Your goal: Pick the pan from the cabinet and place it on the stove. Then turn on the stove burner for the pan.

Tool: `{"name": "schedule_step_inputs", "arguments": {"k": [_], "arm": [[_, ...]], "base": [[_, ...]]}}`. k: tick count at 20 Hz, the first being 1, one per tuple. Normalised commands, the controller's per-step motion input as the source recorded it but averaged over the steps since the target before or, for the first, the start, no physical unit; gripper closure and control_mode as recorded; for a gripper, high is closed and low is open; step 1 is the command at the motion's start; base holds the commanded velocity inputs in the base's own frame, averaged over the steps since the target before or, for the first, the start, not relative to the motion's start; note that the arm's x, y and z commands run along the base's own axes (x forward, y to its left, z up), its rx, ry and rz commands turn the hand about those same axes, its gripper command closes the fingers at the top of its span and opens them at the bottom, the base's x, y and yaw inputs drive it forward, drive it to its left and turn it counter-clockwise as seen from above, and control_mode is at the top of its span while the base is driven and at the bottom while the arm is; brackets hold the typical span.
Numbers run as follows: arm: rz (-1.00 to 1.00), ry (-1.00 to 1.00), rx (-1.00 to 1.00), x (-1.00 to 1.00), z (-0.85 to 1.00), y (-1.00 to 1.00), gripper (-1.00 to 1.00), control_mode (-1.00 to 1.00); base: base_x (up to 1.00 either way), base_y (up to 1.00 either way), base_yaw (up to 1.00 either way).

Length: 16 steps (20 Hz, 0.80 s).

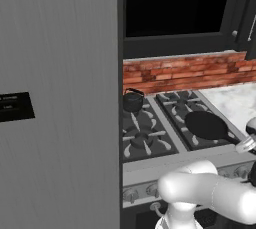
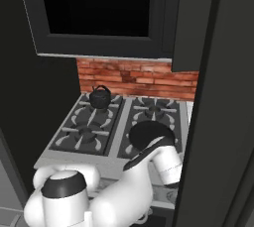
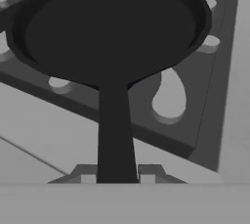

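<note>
Fingers (image 3: pixel 117 173) are clamped on the handle of the pan (image 3: pixel 110 30), one tip on each side of it. The pan is held slightly tilted over a front grate of the stove (image 1: pixel 150 143), on its right half; a kettle (image 1: pixel 133 100) stands on a rear left grate, well apart. The risk now seems to lie in the release: if the fingers drag the handle while opening, the pan could slide off centre over its burner. The pan holds nothing. Above, the microwave (image 2: pixel 94 10) stands closed, its glass door dark; its contents cannot be made out.
</note>
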Motion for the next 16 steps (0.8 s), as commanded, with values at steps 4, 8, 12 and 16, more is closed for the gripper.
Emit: {"name": "schedule_step_inputs", "arguments": {"k": [4, 8, 12, 16], "arm": [[0.00, 0.01, 0.00, 0.03, -0.16, 0.00, 1.00, -1.00], [0.00, 0.01, 0.00, 0.00, -0.16, 0.00, -1.00, -1.00], [0.00, -0.03, 0.00, 0.00, 0.00, 0.02, -1.00, -1.00], [0.00, -0.09, 0.00, -0.03, 0.05, 0.10, -1.00, -1.00]], "base": [[0.00, 0.00, 0.00], [0.00, 0.00, 0.00], [0.00, 0.00, 0.00], [0.00, 0.00, 0.00]]}}
